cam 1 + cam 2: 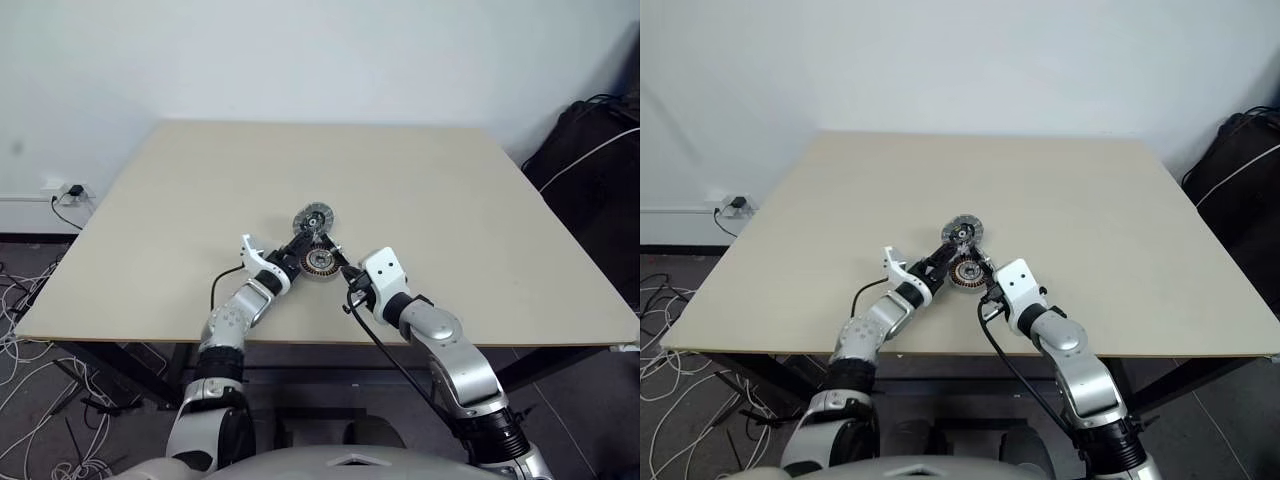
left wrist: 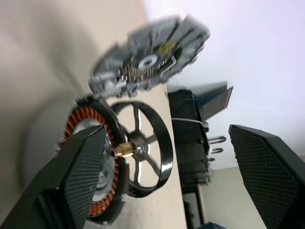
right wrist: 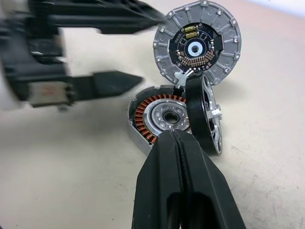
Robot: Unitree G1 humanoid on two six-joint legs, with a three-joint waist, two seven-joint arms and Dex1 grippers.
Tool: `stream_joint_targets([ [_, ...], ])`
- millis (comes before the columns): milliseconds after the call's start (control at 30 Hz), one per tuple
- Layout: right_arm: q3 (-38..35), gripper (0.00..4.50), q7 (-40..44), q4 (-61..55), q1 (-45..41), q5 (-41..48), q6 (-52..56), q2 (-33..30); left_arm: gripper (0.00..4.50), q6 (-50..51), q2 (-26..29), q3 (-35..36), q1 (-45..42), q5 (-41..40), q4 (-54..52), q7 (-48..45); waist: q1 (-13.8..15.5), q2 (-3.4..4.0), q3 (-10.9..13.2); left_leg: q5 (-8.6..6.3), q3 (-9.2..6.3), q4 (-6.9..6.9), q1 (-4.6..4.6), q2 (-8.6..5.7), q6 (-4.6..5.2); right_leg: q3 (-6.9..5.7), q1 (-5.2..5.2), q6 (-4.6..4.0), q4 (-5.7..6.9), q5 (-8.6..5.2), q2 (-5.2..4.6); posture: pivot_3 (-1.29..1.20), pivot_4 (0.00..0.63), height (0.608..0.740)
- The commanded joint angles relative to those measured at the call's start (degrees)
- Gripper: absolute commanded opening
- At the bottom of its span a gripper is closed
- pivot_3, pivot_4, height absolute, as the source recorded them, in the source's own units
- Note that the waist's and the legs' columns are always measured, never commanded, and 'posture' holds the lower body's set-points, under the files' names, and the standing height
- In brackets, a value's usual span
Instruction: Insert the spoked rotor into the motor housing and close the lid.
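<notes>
Rotor work is only partly done, we think. We see the spoked rotor (image 3: 206,114) standing on its edge, leaning against the motor housing (image 3: 162,117) and not yet lying flat inside it. Its little brass hub points at the housing's silvery middle. The lid (image 3: 198,43) is tipped up right behind them, with its dark inner face showing, so it is not closed yet.

Our left gripper (image 3: 121,52) has its fingers wide apart, with nothing between them, just beside the rotor. Our right gripper (image 3: 178,143) has its fingers pressed together, holding nothing, and its tip sits at the near edge of the housing.

What is left, we guess: tip the rotor down into the housing, then shut the lid over it.

We count one rotor, one housing, one lid and two grippers, all near the middle of the table (image 1: 450,200).
</notes>
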Motion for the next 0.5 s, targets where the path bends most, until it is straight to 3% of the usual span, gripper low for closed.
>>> stream_joint_targets([
  [33,-1.13,0.0,-1.64,0.37,-1.08,-0.41,-1.09,0.82,4.45,-1.64,-1.08,-6.9,6.02,5.67,-11.46,-1.2,0.0,0.02,-0.01,0.0,0.0,0.0,-0.01,0.01,-0.01,0.01,-0.01,0.0,0.01,0.0,0.0,0.0,0.0,0.74],
  [100,-1.41,0.0,-2.31,1.16,-1.33,-0.59,-1.13,1.13,4.45,-3.67,1.31,-10.65,8.81,10.25,-15.96,-1.68,0.15,0.03,-0.02,0.0,0.02,-0.02,0.03,-0.01,-0.01,0.05,0.03,-0.01,-0.01,0.0,-0.05,0.0,0.0,0.74],
  [200,-1.69,0.0,-3.19,2.99,-2.35,-0.86,-1.6,1.69,3.84,-6.85,4.76,-14.3,13.23,17.07,-21.47,-1.13,0.33,0.04,-0.02,-0.01,0.03,-0.02,0.01,-0.04,-0.01,0.06,0.03,-0.1,-0.02,0.06,-0.14,0.0,0.0,0.74],
  [500,-3.94,0.0,-10.3,15.82,-12.94,-4.79,-1.07,4.2,0.87,-16.82,8.98,-16.78,21.92,30.66,-26.93,2.27,-0.06,0.35,-0.07,0.05,0.05,-0.24,0.15,0.06,-0.15,0.08,-0.11,-0.15,0.01,0.19,-0.04,0.0,0.0,0.74],
])
